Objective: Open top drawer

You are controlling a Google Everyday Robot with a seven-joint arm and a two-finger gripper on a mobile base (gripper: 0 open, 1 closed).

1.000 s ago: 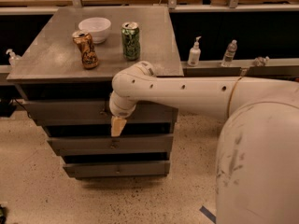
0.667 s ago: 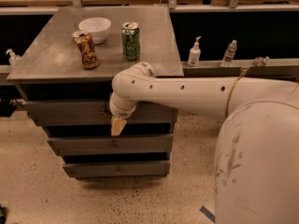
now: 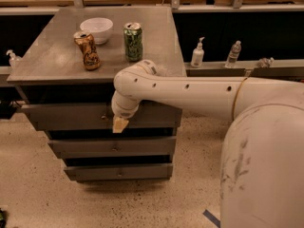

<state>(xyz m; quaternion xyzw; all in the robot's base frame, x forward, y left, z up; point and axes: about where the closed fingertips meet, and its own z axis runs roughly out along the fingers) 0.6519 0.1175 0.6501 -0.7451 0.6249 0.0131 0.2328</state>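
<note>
The gripper [image 3: 119, 124] is being held in the left middle of the frame, right in front of the top drawer [image 3: 61, 117]. Only its tan tip is being shown, pointing down, and the rest is being hidden by the round white end of the arm [image 3: 190, 91]. Whether the gripper is clenched or let go cannot be told. The tip is being held just to the right of the small round knob [image 3: 103, 118]. Whether the knob is being touched cannot be told.

The top drawer is being seen as a long grey panel across the left middle of the frame, under the grey table top [image 3: 47, 63]. A dark gap is being shown between the table top and the drawer front. The front is looking wider and taller than the middle drawer [image 3: 85, 147] and the bottom drawer [image 3: 142, 171] below it. How far it is pulled out cannot be told.

On the table top, in the upper left of the frame, a white bowl [image 3: 96, 28], a brown can [image 3: 89, 51] and a green can [image 3: 133, 42] are being kept. The brown can is being seen tilted, just in front of the bowl. The green can is standing upright to the right of both.

To the upper right, a white pump bottle [image 3: 197, 53] and a clear bottle [image 3: 233, 54] are standing on a low ledge.
</note>
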